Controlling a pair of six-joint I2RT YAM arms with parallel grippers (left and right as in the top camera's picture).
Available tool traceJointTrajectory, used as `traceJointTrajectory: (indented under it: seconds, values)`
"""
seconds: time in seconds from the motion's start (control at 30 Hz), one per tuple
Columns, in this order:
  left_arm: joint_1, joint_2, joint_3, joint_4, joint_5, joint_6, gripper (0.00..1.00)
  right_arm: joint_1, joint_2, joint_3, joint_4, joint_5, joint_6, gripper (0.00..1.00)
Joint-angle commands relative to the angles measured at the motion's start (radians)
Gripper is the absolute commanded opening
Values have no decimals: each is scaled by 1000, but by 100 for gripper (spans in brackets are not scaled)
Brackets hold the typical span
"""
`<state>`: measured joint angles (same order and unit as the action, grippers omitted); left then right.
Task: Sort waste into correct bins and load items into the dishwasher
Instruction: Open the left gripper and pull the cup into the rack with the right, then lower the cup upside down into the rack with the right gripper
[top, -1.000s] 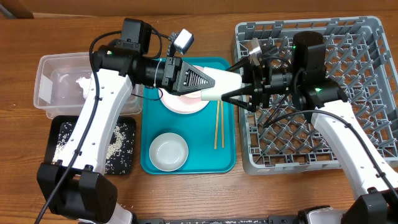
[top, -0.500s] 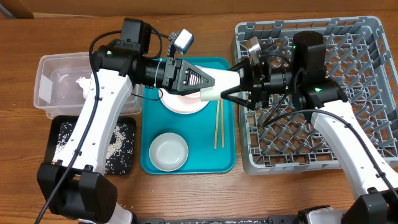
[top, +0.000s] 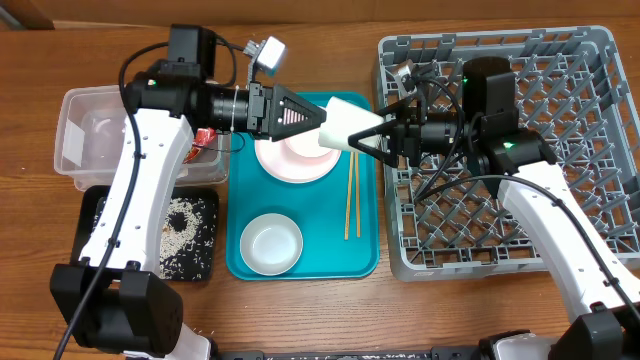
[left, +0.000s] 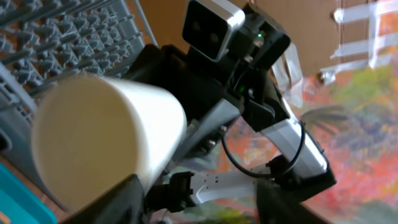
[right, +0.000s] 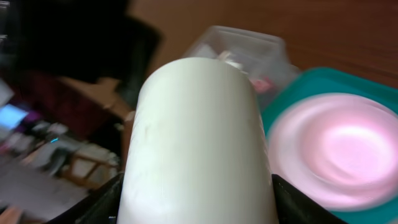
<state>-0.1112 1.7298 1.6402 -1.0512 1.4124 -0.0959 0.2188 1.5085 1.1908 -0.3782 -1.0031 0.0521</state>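
The cream cup (top: 345, 125) hangs on its side above the teal tray's right edge, with my right gripper (top: 368, 135) shut on it. The right wrist view has the cup (right: 199, 143) filling the space between both fingers. My left gripper (top: 318, 117) stands open just left of the cup, its fingers spread and off the cup (left: 106, 137). Below lies the pink plate (top: 290, 160). A white bowl (top: 271, 243) and the chopsticks (top: 351, 200) rest on the teal tray. The grey dish rack (top: 560, 150) is at right.
The clear tub (top: 95, 135) at left holds a white tissue (top: 130, 135), and a red wrapper (top: 205, 135) shows beside it. A black tray (top: 110, 235) below holds whitish grains (top: 180, 225). The teal tray (top: 240, 200) sits mid-table.
My left gripper opened and drew back to the left off the cup. The right gripper closed on the cup, which shifted slightly up and left.
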Motion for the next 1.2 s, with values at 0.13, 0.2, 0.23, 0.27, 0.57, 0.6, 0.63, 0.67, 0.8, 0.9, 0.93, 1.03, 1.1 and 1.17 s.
traceJointTrajectory:
  seconds: [0.13,0.2,0.23,0.27,0.57,0.6,0.63,0.67,0.8,0.9,0.93,1.03,1.1,1.17]
  values:
    - [-14,-21,6,-37,-182,2,81,-5,-8,7,-69,524,138,64]
    - [-14,-21,6,-40,-220,2,83,-5,-8,7,-89,639,163,64]
    - [-14,-21,6,-46,-238,2,84,-6,-8,7,-94,672,163,64]
    - [-13,-21,6,-51,-250,2,86,-7,-8,7,-98,698,163,64]
    - [-14,-21,6,-90,-497,2,100,-26,-8,7,-165,1076,170,64]
    - [-14,-21,6,-90,-525,2,100,-27,-8,7,-171,1106,170,64]
    - [-14,-20,6,-90,-551,2,100,-29,-8,7,-174,1130,169,64]
    - [-14,-20,6,-90,-576,2,100,-29,-8,7,-174,1142,169,64]
    - [-14,-20,6,-89,-726,3,100,-29,-6,7,-158,1145,170,64]
    - [-14,-20,6,-89,-836,3,100,-29,-3,7,-153,1144,170,64]
    - [-14,-20,6,-89,-877,3,100,-29,-2,7,-151,1143,170,64]
    - [-14,-19,6,-90,-1004,3,100,-29,8,7,-148,1121,171,64]
    - [-14,-19,6,-90,-1072,3,100,-28,21,7,-146,1086,170,64]
    - [-14,-19,6,-89,-1125,3,100,-28,42,7,-145,1079,170,64]
